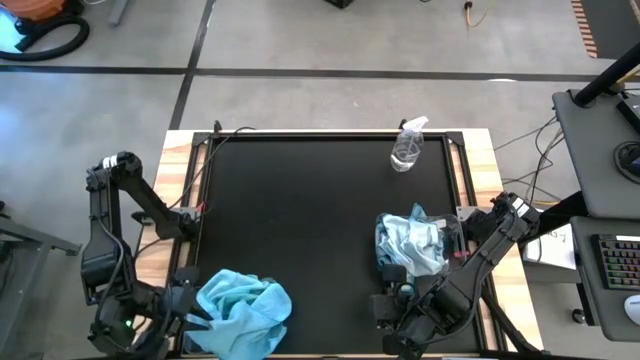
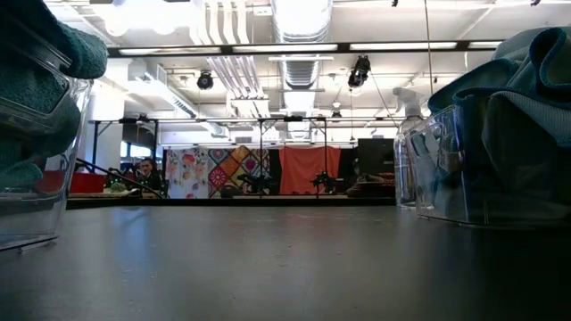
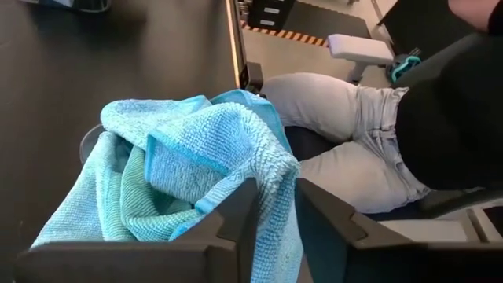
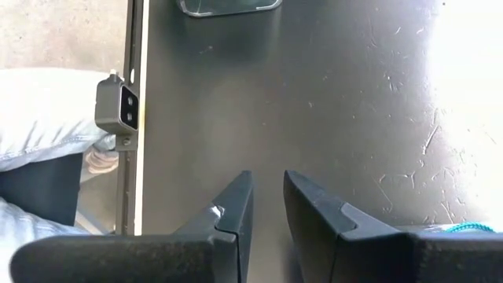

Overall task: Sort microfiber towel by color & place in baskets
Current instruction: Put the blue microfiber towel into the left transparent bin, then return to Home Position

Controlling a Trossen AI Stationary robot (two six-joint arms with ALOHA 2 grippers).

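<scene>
Towels all binned by the look of it: turquoise towels [image 1: 238, 310] heaped in the left basket [image 2: 31, 192] at the near-left corner of the black table [image 1: 310, 230], paler light-blue towels [image 1: 412, 243] piled in the right basket [image 2: 464, 169] near the right edge. Both piles bulge above the rims; baskets are clear plastic and hard to make out from the high view, walls show better in the low view. Left gripper [image 3: 271, 224] sits just beside the turquoise pile at the near edge, fingers [image 3: 236, 216] parted a bit w/ a towel fold hanging in the gap; can't tell if it's pinched or only draped there. Right gripper [image 4: 267, 208] is high over bare tabletop near the front edge, in front of the right basket, jaws slightly apart, nothing between them. Spray bottle [image 1: 408, 145] stands upright at the far-right part of the table, well apart from both bins. Person seated [image 3: 346, 134] at the near edge of the table, light trousers visible in both wrist views. Desk w/ keyboard [image 1: 620, 262] off to the right.
</scene>
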